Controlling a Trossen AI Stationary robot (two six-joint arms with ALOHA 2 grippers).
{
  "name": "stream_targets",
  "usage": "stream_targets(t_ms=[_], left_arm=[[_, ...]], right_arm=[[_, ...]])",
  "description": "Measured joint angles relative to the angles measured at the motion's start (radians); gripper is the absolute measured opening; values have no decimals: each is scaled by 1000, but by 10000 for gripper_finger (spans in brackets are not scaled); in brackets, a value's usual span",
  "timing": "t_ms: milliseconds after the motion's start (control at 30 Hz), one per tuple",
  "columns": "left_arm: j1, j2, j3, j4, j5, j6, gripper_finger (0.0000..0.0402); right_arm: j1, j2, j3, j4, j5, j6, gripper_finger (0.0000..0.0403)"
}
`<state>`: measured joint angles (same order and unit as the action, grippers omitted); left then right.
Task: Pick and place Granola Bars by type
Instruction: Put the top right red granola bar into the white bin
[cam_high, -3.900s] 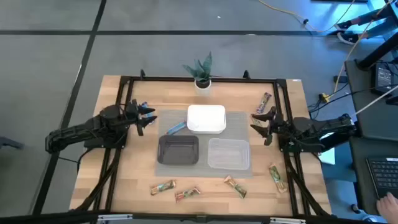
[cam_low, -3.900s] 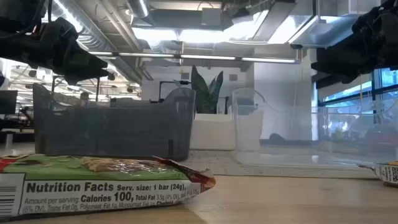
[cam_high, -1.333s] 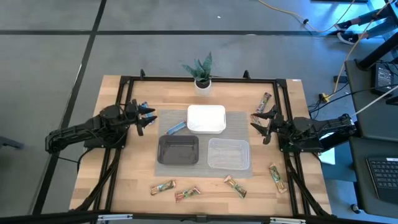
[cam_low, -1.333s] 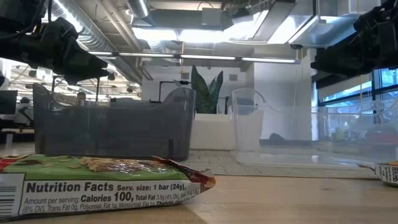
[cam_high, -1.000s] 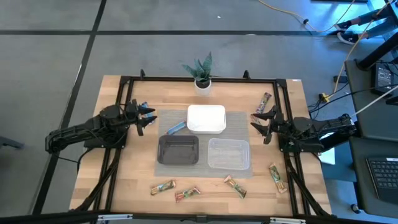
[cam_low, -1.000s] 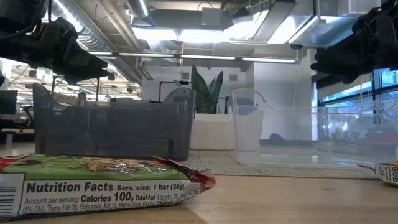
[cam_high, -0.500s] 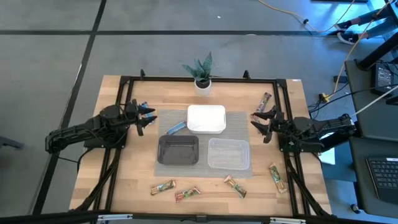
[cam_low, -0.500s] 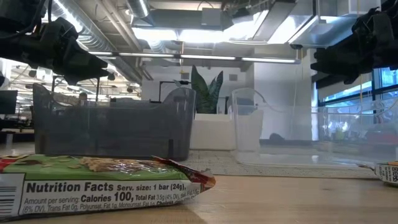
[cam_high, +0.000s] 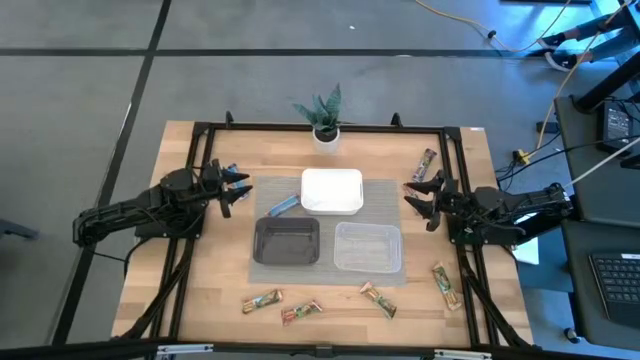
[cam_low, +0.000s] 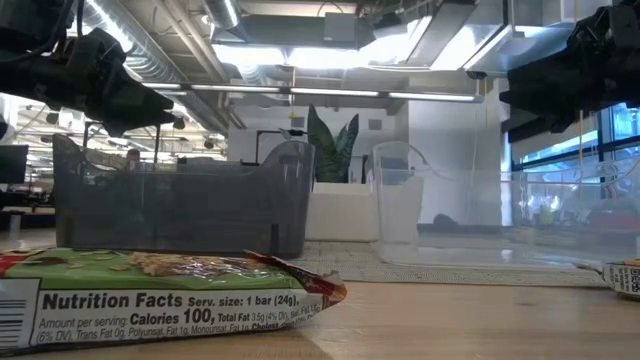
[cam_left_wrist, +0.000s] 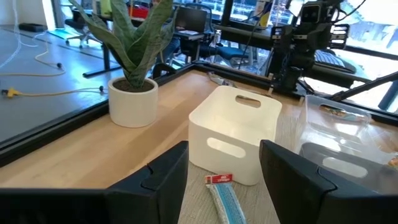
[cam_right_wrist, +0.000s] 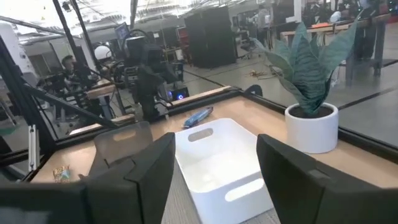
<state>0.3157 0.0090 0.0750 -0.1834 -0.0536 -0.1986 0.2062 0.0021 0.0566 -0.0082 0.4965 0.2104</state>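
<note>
Several granola bars lie flat on the wood. A blue one (cam_high: 282, 206) (cam_left_wrist: 225, 198) rests on the mat beside the white tray (cam_high: 332, 191). A brown one (cam_high: 425, 163) is at the far right. Green-and-tan ones (cam_high: 262, 300) (cam_high: 302, 312) (cam_high: 379, 299) (cam_high: 446, 285) lie along the near edge, and one (cam_low: 150, 295) fills the low view's foreground. My left gripper (cam_high: 238, 193) (cam_left_wrist: 224, 180) hovers open left of the trays, with the blue bar just ahead of its fingers. My right gripper (cam_high: 410, 198) (cam_right_wrist: 214, 180) hovers open right of the white tray, holding nothing.
On a grey mat stand the white tray, a black tray (cam_high: 287, 241) and a clear tray (cam_high: 367, 248). A potted plant (cam_high: 322, 115) stands at the far edge. A black frame rail (cam_high: 300, 127) runs around the tabletop. Bare wood shows between the trays and the near bars.
</note>
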Motion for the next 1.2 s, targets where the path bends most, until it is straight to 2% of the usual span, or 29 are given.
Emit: stream_targets(t_ms=[167, 367, 500, 1000, 1200], left_arm=[[0, 0, 0, 0, -5, 0, 191], [0, 0, 0, 0, -5, 1, 190], [0, 0, 0, 0, -11, 2, 192], [0, 0, 0, 0, -15, 3, 192], [0, 0, 0, 1, -15, 2, 192]], right_arm=[[0, 0, 0, 1, 15, 1, 229], [0, 0, 0, 20, 227, 141, 230], [0, 0, 0, 39, 349, 180, 230], [0, 0, 1, 62, 358, 126, 230], [0, 28, 142, -79, 326, 157, 230]])
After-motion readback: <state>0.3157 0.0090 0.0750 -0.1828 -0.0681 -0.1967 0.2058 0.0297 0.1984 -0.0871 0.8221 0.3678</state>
